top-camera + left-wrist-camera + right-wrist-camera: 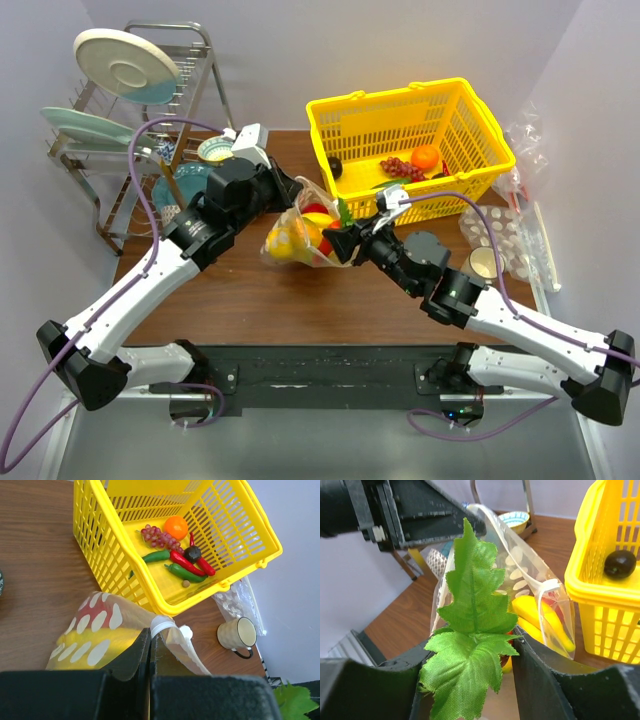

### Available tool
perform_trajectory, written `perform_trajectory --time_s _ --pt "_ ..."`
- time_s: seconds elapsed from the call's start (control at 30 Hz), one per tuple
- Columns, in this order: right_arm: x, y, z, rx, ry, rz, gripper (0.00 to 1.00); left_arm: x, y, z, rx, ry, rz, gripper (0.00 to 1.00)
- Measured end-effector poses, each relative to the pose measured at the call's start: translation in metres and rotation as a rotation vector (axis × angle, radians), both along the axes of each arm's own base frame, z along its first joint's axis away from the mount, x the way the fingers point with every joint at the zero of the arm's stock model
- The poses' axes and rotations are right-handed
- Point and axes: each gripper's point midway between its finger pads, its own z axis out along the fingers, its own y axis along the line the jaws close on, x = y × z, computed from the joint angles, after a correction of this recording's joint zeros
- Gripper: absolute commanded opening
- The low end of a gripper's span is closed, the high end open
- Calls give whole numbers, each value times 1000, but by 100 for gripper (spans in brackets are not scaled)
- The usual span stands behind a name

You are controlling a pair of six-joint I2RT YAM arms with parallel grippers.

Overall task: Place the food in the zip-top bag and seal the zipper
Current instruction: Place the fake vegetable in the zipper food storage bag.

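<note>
The zip-top bag stands open at mid-table, with the yellow banana bunch and a red piece inside. My left gripper is shut on the bag's top edge and holds it up. In the left wrist view the left gripper pinches the film just below the whitish zipper. My right gripper is at the bag's right side, shut on a red-orange fruit mostly hidden under big green leaves. In the right wrist view the bag and the bananas lie just beyond the right gripper.
A yellow basket behind the bag holds grapes, an orange, green and red peppers and a dark fruit. A cup and crinkled clear plastic are at the right. A dish rack with plates stands at the back left.
</note>
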Motion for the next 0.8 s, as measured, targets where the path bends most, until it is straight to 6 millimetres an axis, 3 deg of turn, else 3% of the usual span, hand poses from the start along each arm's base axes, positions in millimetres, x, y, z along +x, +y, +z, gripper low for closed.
perform_trajectory --time_s 0.5,0.8 --pt "-14 10 -46 -88 66 98 8 -3 3 -1 10 7 1 0" --pt "13 -5 -49 -164 13 -58 7 -5 1 -1 11 7 -18 0"
